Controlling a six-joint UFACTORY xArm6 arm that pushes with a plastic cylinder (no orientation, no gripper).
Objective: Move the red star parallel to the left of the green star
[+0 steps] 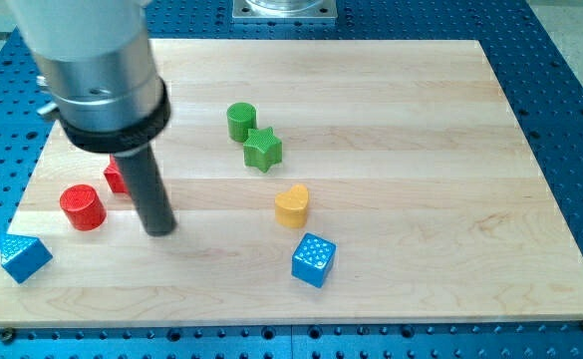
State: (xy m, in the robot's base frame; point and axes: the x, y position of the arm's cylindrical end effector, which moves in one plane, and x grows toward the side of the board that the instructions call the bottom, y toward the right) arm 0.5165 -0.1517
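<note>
My tip (159, 229) on tabletop (421, 199), near red star (116, 177) half hidden behind rod; tool has no jaws, holds nothing. Green star (263, 149) well right.

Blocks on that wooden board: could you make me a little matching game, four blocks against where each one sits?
Blocks:
1. green star
2. yellow block
3. red cylinder
4. blue cube with white dots

Places:
A. nearest the view's bottom, right of centre
B. touching the green cylinder
C. left of my tip
D. between the green star and the dotted blue cube

Pairs: 1-B, 2-D, 3-C, 4-A
</note>
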